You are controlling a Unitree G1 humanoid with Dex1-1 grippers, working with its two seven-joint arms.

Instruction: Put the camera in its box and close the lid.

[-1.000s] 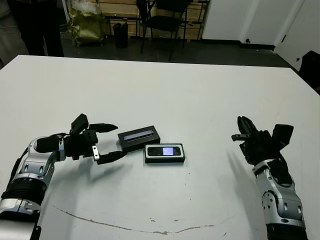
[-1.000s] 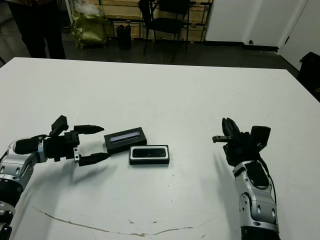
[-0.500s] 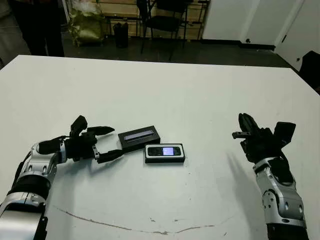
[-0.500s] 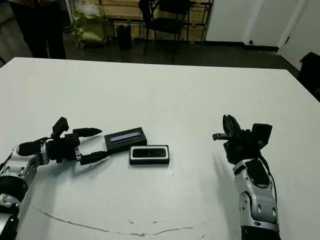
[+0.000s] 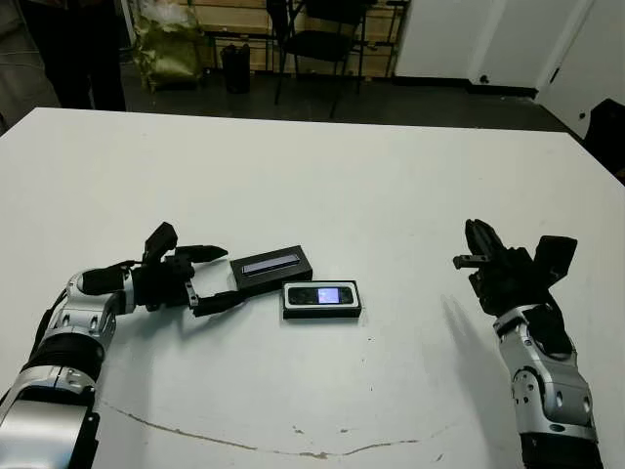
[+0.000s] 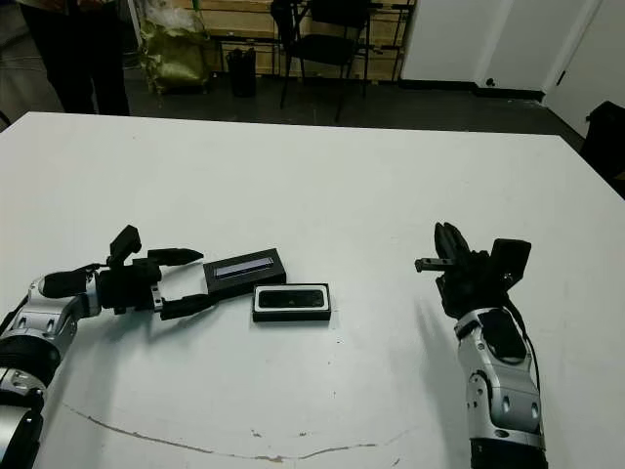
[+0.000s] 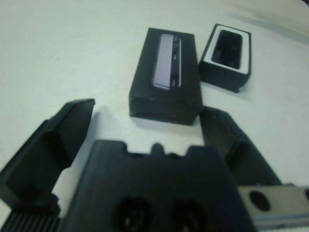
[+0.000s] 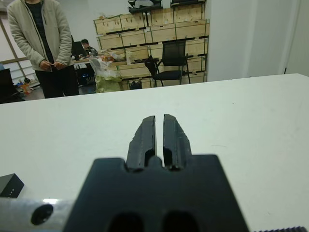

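While the camera (image 5: 323, 295) is already lying in the box (image 5: 322, 311) at mid-worktop (image 5: 332, 176), I am judging the first step done and the closing still outstanding. I am seeing the lid (image 5: 270, 269) resting flat just beside the box, uncovered and ungripped. I am holding the left gripper (image 5: 217, 277) with fingers spread wide, near the lid's end, one finger to each side of it. I am keeping the right gripper (image 8: 160, 137) pressed together, empty, well apart from everything.
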